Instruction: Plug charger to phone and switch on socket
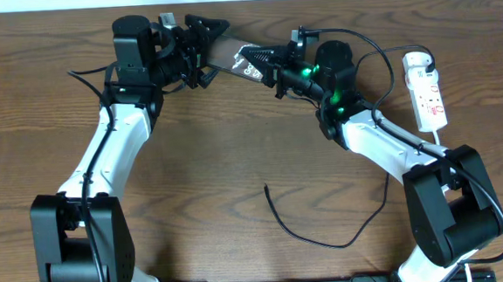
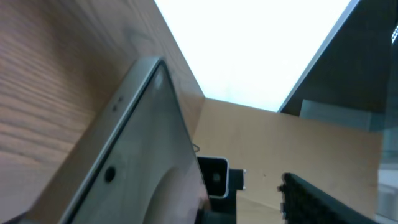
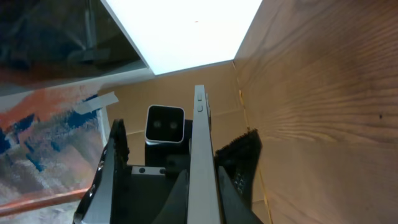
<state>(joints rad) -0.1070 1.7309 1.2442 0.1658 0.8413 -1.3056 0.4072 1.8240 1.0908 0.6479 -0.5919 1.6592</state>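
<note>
- Left gripper point(image 1: 209, 53): jaws wide about one end of the phone, with a gap at one pad.
- Phone point(image 1: 231, 56): slim slab with a glossy dark face and a pale edge with side buttons. It is held roughly flat between the arms at the far side of the table.
- Right gripper point(image 1: 262, 60): pinched narrow on the phone.
- Charger point(image 1: 314, 235): loose on the table, tip free.
- Socket point(image 1: 426, 91): far right, untouched.
- Step, as judged: steadying the phone. The next move calls for fetching the plug tip and lining it up with the port.

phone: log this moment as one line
phone held in shut right gripper | left gripper at its other end, grip unclear | charger tip loose on table | socket apart from both grippers
</note>
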